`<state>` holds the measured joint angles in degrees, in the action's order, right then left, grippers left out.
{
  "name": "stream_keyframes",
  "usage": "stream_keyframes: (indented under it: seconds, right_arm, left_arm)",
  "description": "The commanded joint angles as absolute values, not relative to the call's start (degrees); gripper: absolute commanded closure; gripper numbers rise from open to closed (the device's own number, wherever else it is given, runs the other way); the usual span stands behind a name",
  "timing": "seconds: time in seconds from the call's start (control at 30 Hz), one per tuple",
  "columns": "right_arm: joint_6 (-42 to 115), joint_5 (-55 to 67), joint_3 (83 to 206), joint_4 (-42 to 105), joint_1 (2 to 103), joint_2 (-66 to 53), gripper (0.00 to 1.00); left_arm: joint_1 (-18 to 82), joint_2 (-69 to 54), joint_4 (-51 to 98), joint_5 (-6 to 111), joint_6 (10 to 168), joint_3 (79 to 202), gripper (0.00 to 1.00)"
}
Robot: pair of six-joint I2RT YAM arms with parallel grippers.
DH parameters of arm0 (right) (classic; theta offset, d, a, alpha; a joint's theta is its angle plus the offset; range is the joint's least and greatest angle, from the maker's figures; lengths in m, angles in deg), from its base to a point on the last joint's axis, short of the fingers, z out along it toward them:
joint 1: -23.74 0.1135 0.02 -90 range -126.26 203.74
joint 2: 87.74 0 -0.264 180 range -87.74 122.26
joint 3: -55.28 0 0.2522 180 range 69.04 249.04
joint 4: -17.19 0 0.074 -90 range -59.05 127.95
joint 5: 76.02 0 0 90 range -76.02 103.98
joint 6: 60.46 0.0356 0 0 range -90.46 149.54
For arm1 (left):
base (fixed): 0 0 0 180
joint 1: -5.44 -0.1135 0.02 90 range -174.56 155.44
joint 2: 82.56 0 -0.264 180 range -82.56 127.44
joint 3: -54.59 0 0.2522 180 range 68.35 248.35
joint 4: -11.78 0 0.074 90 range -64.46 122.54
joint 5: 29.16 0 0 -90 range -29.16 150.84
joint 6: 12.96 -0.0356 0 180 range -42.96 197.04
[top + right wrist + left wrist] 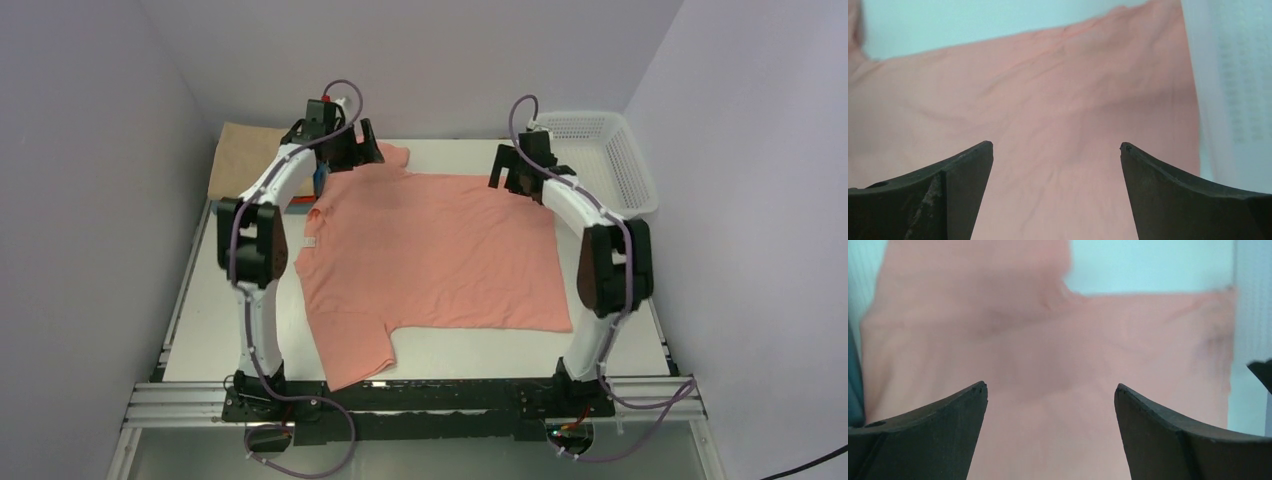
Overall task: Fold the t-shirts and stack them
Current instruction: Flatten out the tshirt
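A salmon-pink t-shirt (435,250) lies spread flat on the white table, neck to the left, with a small white label (311,241). My left gripper (350,158) is open and empty, hovering over the shirt's far sleeve; the left wrist view shows cloth (1048,340) between its fingers (1050,387). My right gripper (515,180) is open and empty over the shirt's far right corner; the right wrist view shows cloth (1048,95) below it (1056,146). A folded tan shirt (245,155) lies at the far left. Bits of blue (318,181) and orange-red (300,204) cloth show behind the left arm.
A white plastic mesh basket (612,150) stands at the far right corner, close to my right gripper, and shows in the right wrist view (1233,90). Grey walls close in on both sides. The table's metal rail (420,395) runs along the near edge.
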<state>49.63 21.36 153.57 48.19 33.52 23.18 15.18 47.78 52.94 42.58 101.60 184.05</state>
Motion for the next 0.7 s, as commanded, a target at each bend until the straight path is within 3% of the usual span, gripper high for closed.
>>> stream_keyframes:
  seconds: [0.0,0.13,0.27,0.5,0.67]
  right_arm:
    - [50.18,22.87,142.36,47.65,35.87,8.59,0.0]
    - [54.68,23.84,129.79,47.1,36.04,-3.03,0.0]
    - [57.48,24.98,121.89,47.31,35.87,-10.2,0.0]
    - [56.88,27.08,117.51,47.2,35.69,-16.65,0.0]
    - [56.9,27.94,117.47,47.2,35.6,-16.21,0.0]
  left_arm:
    - [21.34,21.81,50.45,50.52,97.26,164.71,0.0]
    - [25.81,4.1,48.95,58.92,102.48,139.69,0.01]
    - [33.16,-7.1,54.8,65.35,109.74,125.81,0.0]
    - [46.77,-21.92,69.85,72.55,123.08,109.65,0.01]
    - [55.92,-31.82,78.93,69.96,131.81,102.95,0.05]
